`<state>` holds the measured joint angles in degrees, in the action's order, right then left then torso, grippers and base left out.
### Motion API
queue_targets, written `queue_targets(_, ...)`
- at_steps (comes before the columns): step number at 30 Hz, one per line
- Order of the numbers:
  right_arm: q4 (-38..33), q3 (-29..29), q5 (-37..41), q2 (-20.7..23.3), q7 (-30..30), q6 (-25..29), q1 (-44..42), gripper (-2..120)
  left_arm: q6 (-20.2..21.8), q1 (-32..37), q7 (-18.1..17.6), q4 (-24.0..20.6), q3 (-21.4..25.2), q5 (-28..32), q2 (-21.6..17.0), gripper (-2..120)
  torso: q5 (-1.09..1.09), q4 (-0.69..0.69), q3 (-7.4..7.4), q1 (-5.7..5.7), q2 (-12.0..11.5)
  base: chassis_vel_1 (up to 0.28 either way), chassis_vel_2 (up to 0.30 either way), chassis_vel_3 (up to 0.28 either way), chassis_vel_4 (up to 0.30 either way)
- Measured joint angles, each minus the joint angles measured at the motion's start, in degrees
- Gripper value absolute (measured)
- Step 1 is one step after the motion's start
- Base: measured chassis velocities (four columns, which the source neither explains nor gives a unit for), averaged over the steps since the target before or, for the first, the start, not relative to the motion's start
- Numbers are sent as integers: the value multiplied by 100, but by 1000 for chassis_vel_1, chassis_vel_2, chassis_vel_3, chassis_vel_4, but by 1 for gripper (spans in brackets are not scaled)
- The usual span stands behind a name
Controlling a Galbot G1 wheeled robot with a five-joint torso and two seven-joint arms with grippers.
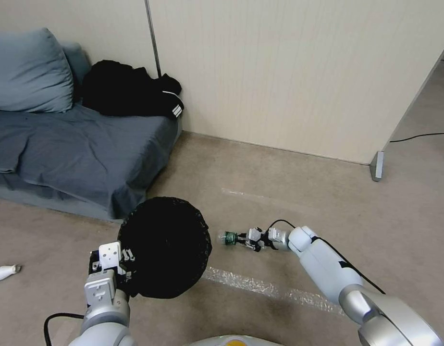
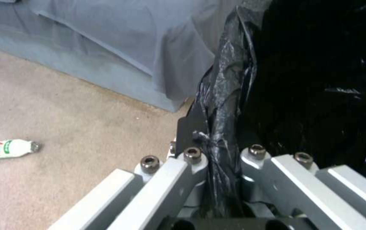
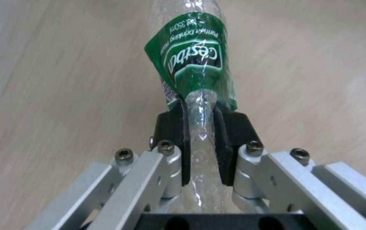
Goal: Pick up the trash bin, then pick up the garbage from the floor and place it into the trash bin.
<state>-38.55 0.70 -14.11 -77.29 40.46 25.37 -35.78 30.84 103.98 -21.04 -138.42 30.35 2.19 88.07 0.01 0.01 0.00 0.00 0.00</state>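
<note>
Beige carpet floor (image 1: 327,202), grey sofa (image 1: 78,154) far left. Left end effector (image 1: 117,263) clamped trash bin (image 1: 164,247) rim. Right end effector (image 1: 247,239) gripped crushed green-labelled bottle (image 1: 229,237), seemingly off floor, just right of bin. Step: carrying garbage; next needs move over opening, release. Another bottle (image 1: 3,273) lay far left.

Open floor (image 1: 260,178) lies ahead to the wall (image 1: 289,72); the sofa (image 1: 78,154) blocks the left side beyond the trash bin (image 1: 164,247)

Crinkly glossy bag (image 2: 319,80), matt carpet (image 1: 279,178)

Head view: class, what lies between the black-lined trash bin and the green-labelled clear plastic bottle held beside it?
Only bare beige carpet floor separates the trash bin from the bottle, in the head view.
</note>
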Motion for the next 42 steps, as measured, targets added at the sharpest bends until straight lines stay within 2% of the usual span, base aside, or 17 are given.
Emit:
queue_targets(2,-468,147,366,32,-120,39,-119,10,0,-43,1,44,-1,33,-28,2,0,0,0,0,0,0,0,0,0)
queue_targets(3,-468,147,366,32,-120,39,-119,10,0,-43,1,44,-1,33,-28,2,0,0,0,0,0,0,0,0,0)
queue_targets(6,-1492,364,1061,179,-311,-113,-414,10,2,-112,2,91,-1,88,-90,2,-1,0,0,0,0,0,0,0,0)
queue_targets(8,-1664,394,1159,211,-336,-158,-474,10,4,-122,2,93,-1,97,-98,2,-1,0,0,0,0,0,0,0,0)
queue_targets(10,-2706,581,1577,394,-449,-388,-864,10,25,-180,3,114,1,135,-131,2,-3,0,0,0,0,0,0,0,0)
queue_targets(12,-2929,618,1649,425,-474,-438,-958,10,28,-190,3,121,0,139,-136,2,-2,-1,0,0,0,0,0,0,0)
queue_targets(15,-4287,908,2033,632,-586,-721,-1550,10,39,-238,3,172,-23,150,-159,2,-3,-1,-1,0,0,0,0,0,0)
queue_targets(16,-4287,908,2033,632,-586,-721,-1550,10,39,-238,3,172,-23,150,-159,2,-3,-1,-1,0,0,0,0,0,0)
queue_targets(19,-5176,1160,2298,803,-631,-850,-1911,10,43,-239,3,181,-53,150,-175,2,-2,-1,-1,0,0,0,0,0,0)
queue_targets(22,-5472,1205,2466,892,-636,-915,-2017,10,44,-238,3,182,-59,149,-180,2,0,-1,-1,0,0,0,0,0,0)
queue_targets(23,-5766,1233,2680,1001,-651,-984,-2115,10,45,-239,3,190,-60,147,-182,2,-1,-1,-1,0,0,0,0,0,0)
queue_targets(24,-6353,1166,3209,1305,-678,-1121,-2385,10,45,-244,3,215,-84,141,-183,2,0,-1,-1,0,0,0,0,0,0)
queue_targets(30,-6802,721,3731,1674,-861,-1233,-2708,10,46,-273,3,237,-137,136,-186,2,-3,-1,-1,0,0,0,0,0,0)
queue_targets(33,-6930,205,3874,1867,-1030,-1254,-2986,10,55,-314,2,267,-154,144,-249,2,-3,-1,-1,0,0,0,0,0,0)
queue_targets(42,-6596,-450,3562,1746,-1103,-1194,-3057,10,74,-333,0,273,-178,183,-263,1,-2,0,-1,0,1,0,0,0,0)
